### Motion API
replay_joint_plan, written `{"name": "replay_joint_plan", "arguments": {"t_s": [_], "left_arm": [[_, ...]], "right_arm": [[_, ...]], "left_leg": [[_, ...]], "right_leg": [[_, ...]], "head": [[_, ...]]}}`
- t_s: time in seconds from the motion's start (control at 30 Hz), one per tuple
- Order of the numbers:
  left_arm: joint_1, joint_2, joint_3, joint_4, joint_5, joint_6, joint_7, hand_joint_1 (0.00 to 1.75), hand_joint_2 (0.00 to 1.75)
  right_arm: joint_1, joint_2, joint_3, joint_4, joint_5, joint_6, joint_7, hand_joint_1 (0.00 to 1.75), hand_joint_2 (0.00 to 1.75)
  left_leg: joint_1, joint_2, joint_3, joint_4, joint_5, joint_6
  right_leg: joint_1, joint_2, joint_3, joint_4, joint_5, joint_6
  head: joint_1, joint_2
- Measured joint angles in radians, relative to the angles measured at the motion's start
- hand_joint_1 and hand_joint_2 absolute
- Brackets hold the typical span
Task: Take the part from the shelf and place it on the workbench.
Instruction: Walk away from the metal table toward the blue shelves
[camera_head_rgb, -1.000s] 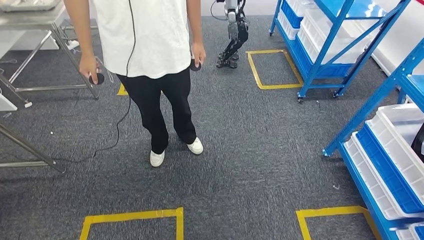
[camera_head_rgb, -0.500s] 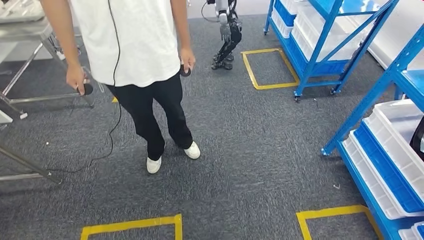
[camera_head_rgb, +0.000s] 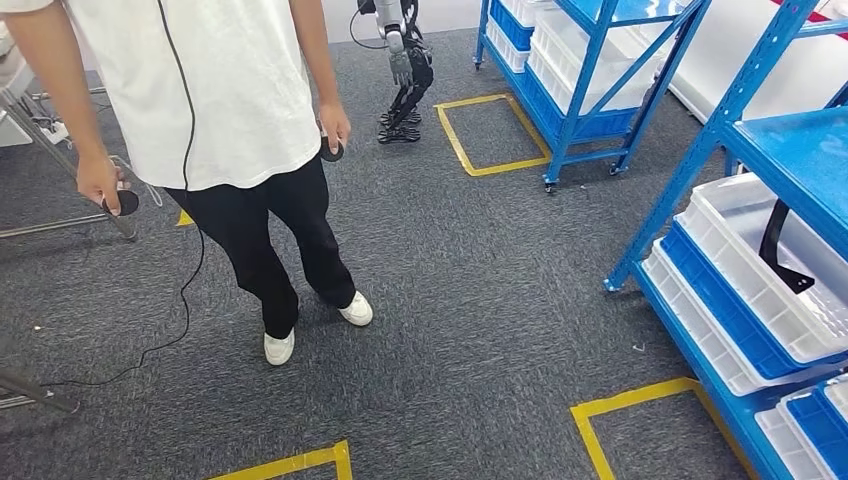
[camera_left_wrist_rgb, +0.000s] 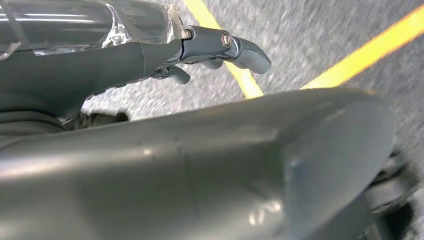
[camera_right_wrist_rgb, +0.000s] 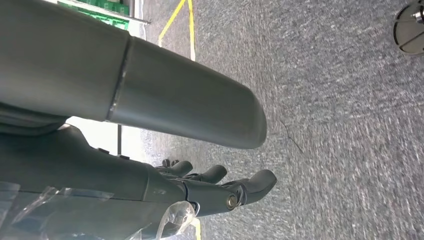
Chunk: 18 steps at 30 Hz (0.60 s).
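Part, thin black bent bracket (camera_head_rgb: 781, 250), lying in white plastic tray (camera_head_rgb: 740, 262) on blue metal shelf (camera_head_rgb: 800, 160), forward-right, long axis running away. Nearer to right hand (camera_right_wrist_rgb: 220, 187). Left hand (camera_left_wrist_rgb: 220, 50) likewise hanging over carpet, fingers loosely curled, holding nothing.

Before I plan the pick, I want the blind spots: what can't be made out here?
- Black part in the white bin: head view, far end cut by the shelf board.
- Left robot hand: left wrist view, grey cover hides part of it.
- Right robot hand: right wrist view, fingers partly hidden.
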Motion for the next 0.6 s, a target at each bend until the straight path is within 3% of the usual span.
{"name": "replay_joint_plan", "arguments": {"t_s": [0.07,0.1,0.13,0.17,0.2,0.27,0.33,0.37,0.43,0.5,0.57,0.6], "left_arm": [[0.001,0.000,0.000,0.000,0.000,0.000,-0.002,0.00,0.00],[0.003,0.000,0.000,0.000,-0.001,0.000,-0.002,0.00,0.00],[0.004,0.000,0.000,0.000,-0.002,0.000,-0.002,0.00,0.00],[0.005,0.000,-0.001,0.000,-0.002,0.000,-0.002,0.00,0.00],[0.004,0.000,-0.001,0.000,-0.002,0.000,-0.002,0.00,0.00],[0.002,-0.001,-0.001,0.000,-0.003,0.000,-0.002,0.00,0.00],[0.002,-0.001,-0.001,0.000,-0.002,-0.001,-0.002,0.00,0.00],[0.002,-0.001,-0.001,0.000,-0.002,-0.002,-0.002,0.00,0.00],[0.000,-0.001,-0.001,0.000,-0.002,-0.002,-0.002,0.00,0.00],[-0.002,-0.001,-0.001,0.000,-0.002,-0.003,-0.002,0.00,0.00],[0.000,-0.001,-0.001,0.000,-0.002,-0.003,-0.002,0.00,0.00],[0.002,-0.001,-0.001,0.000,-0.002,-0.004,-0.002,0.00,0.00]], "right_arm": [[-0.001,0.001,0.000,0.000,-0.001,0.000,0.000,0.00,0.00],[-0.002,0.001,0.000,0.000,-0.001,0.000,0.000,0.00,0.00],[-0.002,0.001,0.000,0.000,-0.002,0.000,0.000,0.00,0.00],[-0.002,0.001,0.000,0.000,-0.002,0.000,0.000,0.00,0.00],[-0.001,0.000,0.000,0.000,-0.002,0.000,0.000,0.00,0.00],[-0.001,0.000,0.000,0.000,-0.003,0.000,0.000,0.00,0.00],[-0.004,-0.001,0.000,0.000,-0.003,-0.001,0.000,0.00,0.00],[-0.005,-0.001,0.000,0.000,-0.003,-0.001,0.000,0.00,0.00],[-0.004,-0.002,0.000,0.000,-0.004,-0.002,-0.001,0.00,0.00],[-0.003,-0.002,0.000,0.000,-0.004,-0.003,-0.001,0.00,0.00],[-0.006,-0.001,0.000,0.000,-0.005,-0.003,-0.002,0.00,0.00],[-0.007,-0.001,0.000,0.000,-0.005,-0.003,-0.002,0.00,0.00]], "left_leg": [[-0.001,0.020,0.001,-0.003,0.003,0.006],[-0.002,0.033,-0.001,-0.003,0.003,0.007],[-0.003,0.044,-0.001,-0.003,0.002,0.008],[-0.003,0.054,-0.002,-0.003,0.002,0.008],[-0.004,0.064,-0.002,-0.003,0.001,0.007],[-0.006,0.080,0.002,-0.003,-0.001,0.004],[-0.010,0.096,0.007,-0.002,-0.007,-0.006],[-0.011,0.105,0.009,-0.002,-0.010,-0.012],[-0.008,0.118,0.014,-0.002,-0.016,-0.024],[-0.004,0.091,0.002,0.039,-0.045,-0.039],[0.002,0.046,-0.049,0.158,-0.112,-0.051],[0.005,0.036,-0.081,0.229,-0.145,-0.054]], "right_leg": [[0.001,-0.039,-0.056,0.123,-0.068,0.006],[0.001,-0.048,-0.089,0.192,-0.097,0.009],[0.001,-0.052,-0.109,0.237,-0.109,0.011],[0.001,-0.055,-0.112,0.244,-0.103,0.012],[0.001,-0.060,-0.091,0.207,-0.080,0.012],[0.003,-0.093,-0.010,0.056,-0.018,0.006],[0.008,-0.121,0.042,-0.046,0.014,-0.005],[0.011,-0.122,0.047,-0.059,0.015,-0.011],[0.010,-0.101,0.047,-0.063,0.020,-0.023],[0.004,-0.082,0.049,-0.069,0.028,-0.034],[0.001,-0.063,0.048,-0.071,0.032,-0.040],[0.001,-0.052,0.046,-0.071,0.033,-0.041]], "head": [[0.003,0.000],[0.003,0.000],[0.003,0.000],[0.003,0.000],[0.002,0.000],[0.002,0.000],[0.002,0.000],[0.002,0.000],[0.001,0.000],[0.001,0.000],[-0.001,0.000],[-0.001,0.000]]}}
